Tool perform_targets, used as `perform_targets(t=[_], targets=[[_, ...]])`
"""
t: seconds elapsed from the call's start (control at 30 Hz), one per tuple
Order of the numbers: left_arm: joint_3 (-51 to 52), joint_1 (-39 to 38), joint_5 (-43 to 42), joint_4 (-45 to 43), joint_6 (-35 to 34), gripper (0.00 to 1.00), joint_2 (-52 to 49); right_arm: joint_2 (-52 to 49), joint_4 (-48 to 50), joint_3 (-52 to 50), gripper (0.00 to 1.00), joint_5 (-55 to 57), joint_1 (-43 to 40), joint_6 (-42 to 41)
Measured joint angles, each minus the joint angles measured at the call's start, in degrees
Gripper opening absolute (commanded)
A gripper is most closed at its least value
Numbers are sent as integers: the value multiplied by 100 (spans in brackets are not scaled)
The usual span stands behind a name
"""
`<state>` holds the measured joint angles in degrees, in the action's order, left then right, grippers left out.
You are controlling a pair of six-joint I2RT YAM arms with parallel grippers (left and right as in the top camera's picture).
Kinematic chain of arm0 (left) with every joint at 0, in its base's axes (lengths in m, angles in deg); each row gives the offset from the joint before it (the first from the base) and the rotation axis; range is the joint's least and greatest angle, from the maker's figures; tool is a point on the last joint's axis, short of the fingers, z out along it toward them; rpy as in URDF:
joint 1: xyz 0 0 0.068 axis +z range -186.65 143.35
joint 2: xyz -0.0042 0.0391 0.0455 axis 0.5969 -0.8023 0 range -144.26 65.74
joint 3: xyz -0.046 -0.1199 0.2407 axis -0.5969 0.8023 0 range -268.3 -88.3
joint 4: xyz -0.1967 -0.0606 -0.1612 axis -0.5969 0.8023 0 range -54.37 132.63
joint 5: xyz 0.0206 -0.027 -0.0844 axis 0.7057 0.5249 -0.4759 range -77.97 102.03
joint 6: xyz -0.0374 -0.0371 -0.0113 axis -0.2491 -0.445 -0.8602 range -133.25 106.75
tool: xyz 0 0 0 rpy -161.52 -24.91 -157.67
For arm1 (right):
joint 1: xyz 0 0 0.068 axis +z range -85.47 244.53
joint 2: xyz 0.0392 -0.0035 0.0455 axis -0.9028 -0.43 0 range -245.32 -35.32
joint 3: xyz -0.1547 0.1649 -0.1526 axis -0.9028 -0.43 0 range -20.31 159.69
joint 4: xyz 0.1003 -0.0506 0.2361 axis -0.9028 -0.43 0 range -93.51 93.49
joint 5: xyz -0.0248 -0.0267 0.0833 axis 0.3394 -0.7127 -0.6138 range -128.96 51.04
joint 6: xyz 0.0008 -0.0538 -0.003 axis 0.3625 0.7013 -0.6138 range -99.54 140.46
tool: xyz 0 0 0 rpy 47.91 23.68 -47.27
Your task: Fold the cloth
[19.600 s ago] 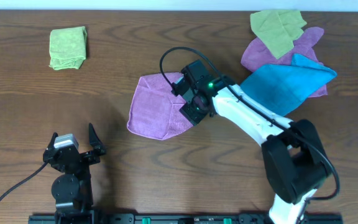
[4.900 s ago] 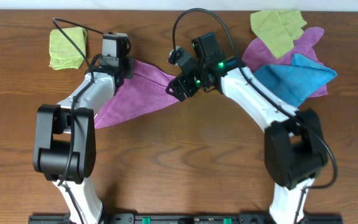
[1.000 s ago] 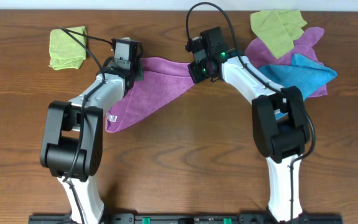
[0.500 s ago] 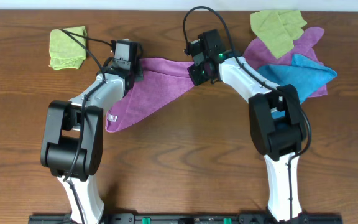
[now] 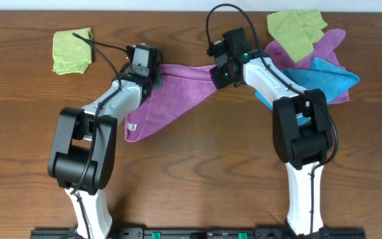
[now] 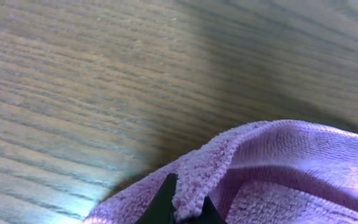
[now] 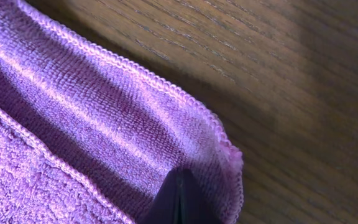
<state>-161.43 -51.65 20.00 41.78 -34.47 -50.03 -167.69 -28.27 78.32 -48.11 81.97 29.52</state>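
Note:
The purple cloth (image 5: 174, 93) hangs stretched between both grippers near the table's far edge, its lower corner with a small white tag (image 5: 133, 126) resting on the wood. My left gripper (image 5: 152, 74) is shut on the cloth's left top corner; in the left wrist view the terry hem (image 6: 194, 183) is pinched between the dark fingertips (image 6: 182, 208). My right gripper (image 5: 219, 74) is shut on the right top corner; in the right wrist view the cloth (image 7: 92, 124) folds around the closed tips (image 7: 178, 199).
A folded green cloth (image 5: 71, 50) lies at the far left. At the far right a pile holds another green cloth (image 5: 296, 30), a second purple cloth (image 5: 327, 46) and a bright blue cloth (image 5: 327, 83). Both arms reach across the table's middle.
Both grippers have shifted rightward with the cloth over the last second. The tagged lower corner has slid right along the table.

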Motion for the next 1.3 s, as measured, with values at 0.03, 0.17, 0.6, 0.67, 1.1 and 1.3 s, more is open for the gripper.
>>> perform_targets(t=[0.03, 0.17, 0.6, 0.67, 1.1, 1.3], targets=[[0, 0, 7, -50, 0, 6, 0, 0, 0, 0, 1, -2, 0, 4], [0, 72, 166, -278, 0, 24, 0, 0, -17, 15, 1, -4, 0, 2], [0, 444, 455, -761, -52, 98, 0, -22, -164, 103, 1, 50, -7, -24], [0, 450, 452, -787, 48, 89, 0, -48, -284, 205, 1, 92, -4, -42], [0, 442, 402, -791, 584, 6, 13, -225, -1300, 1720, 1, 188, 0, -262], [0, 442, 15, -896, 608, 6, 15, -225, -2039, 2332, 1, -48, 11, -264]])
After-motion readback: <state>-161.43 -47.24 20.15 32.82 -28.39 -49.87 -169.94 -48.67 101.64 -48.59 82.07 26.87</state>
